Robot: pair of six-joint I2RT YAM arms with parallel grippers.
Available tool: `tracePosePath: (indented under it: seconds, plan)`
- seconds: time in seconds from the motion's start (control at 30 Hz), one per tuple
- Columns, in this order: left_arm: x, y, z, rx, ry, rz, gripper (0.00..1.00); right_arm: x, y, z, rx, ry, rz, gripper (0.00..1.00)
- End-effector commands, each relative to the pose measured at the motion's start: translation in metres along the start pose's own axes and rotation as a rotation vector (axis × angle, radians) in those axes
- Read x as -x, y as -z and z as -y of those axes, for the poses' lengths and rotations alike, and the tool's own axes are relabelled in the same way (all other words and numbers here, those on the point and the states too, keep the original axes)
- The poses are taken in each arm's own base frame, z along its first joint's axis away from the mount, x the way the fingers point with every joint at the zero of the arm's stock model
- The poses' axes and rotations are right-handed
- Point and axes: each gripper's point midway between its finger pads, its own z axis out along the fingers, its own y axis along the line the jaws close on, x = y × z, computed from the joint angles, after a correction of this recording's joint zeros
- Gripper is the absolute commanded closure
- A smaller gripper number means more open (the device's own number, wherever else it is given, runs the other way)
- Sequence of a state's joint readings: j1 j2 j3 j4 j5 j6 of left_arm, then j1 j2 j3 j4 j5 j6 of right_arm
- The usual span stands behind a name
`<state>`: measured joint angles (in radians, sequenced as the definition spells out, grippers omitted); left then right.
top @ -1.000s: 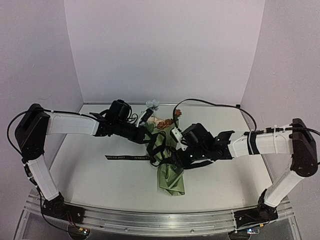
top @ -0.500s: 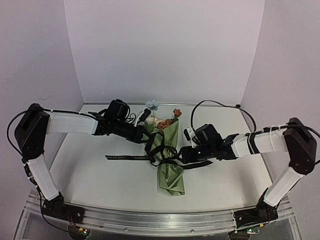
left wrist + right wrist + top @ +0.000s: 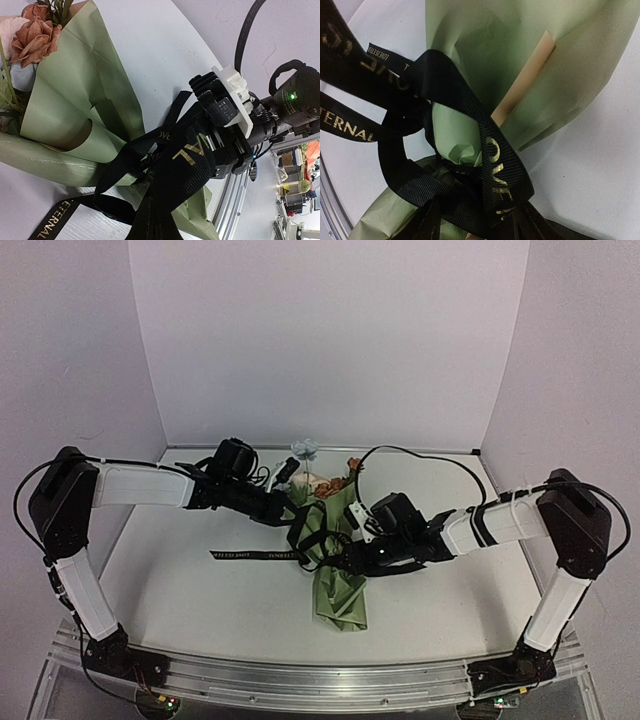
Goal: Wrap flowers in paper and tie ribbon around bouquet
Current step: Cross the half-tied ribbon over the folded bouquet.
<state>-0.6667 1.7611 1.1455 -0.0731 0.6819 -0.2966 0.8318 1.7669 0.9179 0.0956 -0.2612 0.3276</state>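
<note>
Lying between both jaws, the bouquet (image 3: pixel 340 592) — ribbon (image 3: pixel 250 555) clamped in left jaws, right jaws unclear.

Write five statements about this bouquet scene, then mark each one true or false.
1. The bouquet lies on the table, blooms toward the far wall. True.
2. The ribbon is red. False: it is black with pale lettering.
3. One ribbon tail lies flat on the table, left of the bouquet in the top view. True.
4. The paper lies flat and unrolled. False: it is wrapped around the flowers.
5. The right gripper is far from the bouquet. False: it is at the bouquet's middle, by the ribbon.
</note>
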Motion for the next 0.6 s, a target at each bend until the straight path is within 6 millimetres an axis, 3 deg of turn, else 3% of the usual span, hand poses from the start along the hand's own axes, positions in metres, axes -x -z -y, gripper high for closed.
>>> tracePosePath:
  seconds: [0.0, 0.33, 0.57]
  plan:
    - [0.020, 0.006, 0.009, -0.023, -0.026, 0.034, 1.00, 0.019, -0.002, -0.011, 0.036, -0.008, 0.041, 0.53]
    - [0.020, 0.008, 0.005, -0.015, -0.022, 0.038, 1.00, 0.016, 0.002, -0.015, 0.051, -0.077, 0.022, 0.79]
    - [0.023, 0.012, 0.000, 0.003, -0.013, 0.054, 1.00, 0.019, 0.015, -0.019, 0.056, -0.108, 0.025, 0.89]
